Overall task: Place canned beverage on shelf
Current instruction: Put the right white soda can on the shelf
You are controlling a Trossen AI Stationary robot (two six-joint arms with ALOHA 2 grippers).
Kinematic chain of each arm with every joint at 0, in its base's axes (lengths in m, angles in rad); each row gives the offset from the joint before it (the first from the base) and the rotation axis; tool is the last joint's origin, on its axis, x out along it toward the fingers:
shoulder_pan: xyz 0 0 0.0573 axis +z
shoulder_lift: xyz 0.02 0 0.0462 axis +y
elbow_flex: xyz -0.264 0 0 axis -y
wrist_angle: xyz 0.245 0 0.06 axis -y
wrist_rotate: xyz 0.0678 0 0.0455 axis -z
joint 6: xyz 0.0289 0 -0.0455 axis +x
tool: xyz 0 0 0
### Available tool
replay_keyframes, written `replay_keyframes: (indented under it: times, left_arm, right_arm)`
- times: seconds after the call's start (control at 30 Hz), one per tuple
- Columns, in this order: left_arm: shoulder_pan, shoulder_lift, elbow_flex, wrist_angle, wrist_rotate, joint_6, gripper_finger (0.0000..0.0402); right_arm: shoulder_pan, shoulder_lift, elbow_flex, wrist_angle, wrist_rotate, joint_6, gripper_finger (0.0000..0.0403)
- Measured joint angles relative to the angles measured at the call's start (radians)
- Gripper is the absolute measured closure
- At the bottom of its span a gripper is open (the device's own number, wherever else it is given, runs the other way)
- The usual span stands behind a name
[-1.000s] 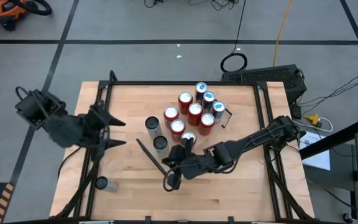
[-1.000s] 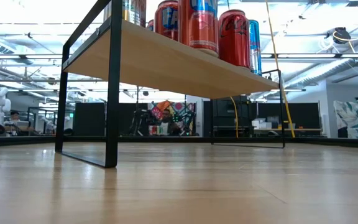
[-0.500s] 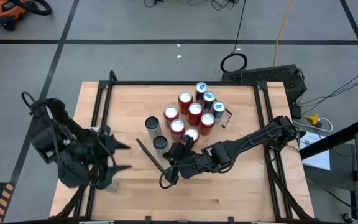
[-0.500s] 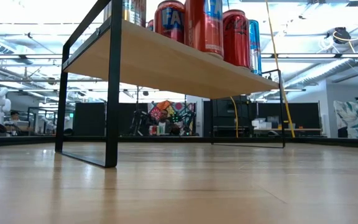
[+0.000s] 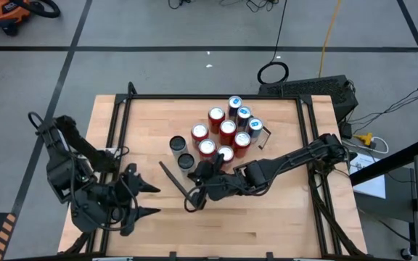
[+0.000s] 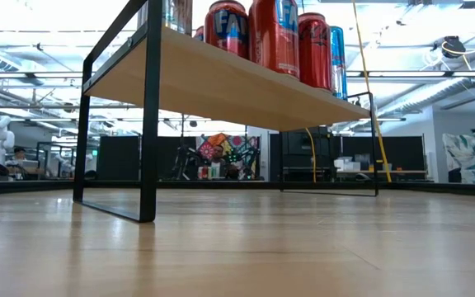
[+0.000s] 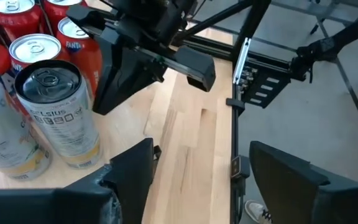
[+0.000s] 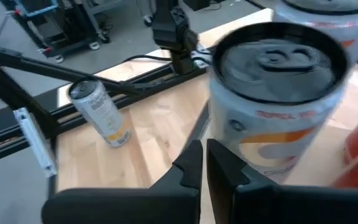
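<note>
right gripper [image 5: 191, 201]: fingers closed, empty, just beside grey cans [image 5: 185, 162] on shelf [image 5: 281, 210] | left gripper [image 5: 153, 201]: spread, empty

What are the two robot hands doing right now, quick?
Left gripper: open, holding nothing, hovering at the table's front-left.
Right gripper: shut, empty, beside a silver can on the shelf.

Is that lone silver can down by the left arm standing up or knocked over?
Upright. The right wrist view shows the lone silver can standing on its base on the tabletop, lid up, slightly slanted in the picture.
</note>
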Motion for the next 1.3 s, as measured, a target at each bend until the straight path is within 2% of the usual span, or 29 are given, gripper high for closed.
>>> replay_keyframes:
  times: [0.17, 0.3, 0.37, 0.57, 0.67, 0.77, 0.87, 1.0, 1.3]
  left_arm:
    - [-0.005, -0.039, 0.000, -0.001, 0.000, 0.000, 0.0167]
    - [-0.020, -0.079, 0.000, -0.027, -0.001, -0.005, 0.0180]
    - [-0.032, -0.100, 0.000, -0.071, -0.001, -0.026, 0.0186]
    - [-0.059, -0.146, 0.000, -0.181, -0.003, -0.053, 0.0202]
    - [-0.059, -0.161, 0.000, -0.225, -0.004, -0.053, 0.0211]
    - [-0.059, -0.169, 0.000, -0.247, -0.005, -0.027, 0.0220]
    - [-0.059, -0.176, 0.000, -0.243, -0.004, 0.010, 0.0228]
    - [-0.058, -0.183, 0.000, -0.242, 0.011, 0.029, 0.0238]
    - [-0.072, -0.184, 0.000, -0.234, 0.038, 0.026, 0.0257]
  right_arm:
    - [0.018, -0.011, 0.000, 0.014, -0.015, -0.004, 0.0403]
    - [0.053, -0.067, 0.000, -0.008, -0.005, 0.033, 0.0403]
    - [0.088, -0.105, 0.001, -0.060, 0.038, 0.092, 0.0403]
    - [0.262, -0.138, 0.003, -0.338, 0.290, 0.402, 0.0403]
    - [0.307, -0.095, 0.003, -0.453, 0.354, 0.589, 0.0403]
    - [0.318, -0.042, 0.001, -0.453, 0.382, 0.675, 0.0403]
    - [0.291, 0.006, 0.001, -0.350, 0.394, 0.655, 0.0403]
    - [0.233, 0.072, 0.001, -0.190, 0.483, 0.562, 0.0403]
    - [0.129, 0.114, 0.001, -0.003, 0.455, 0.398, 0.0403]
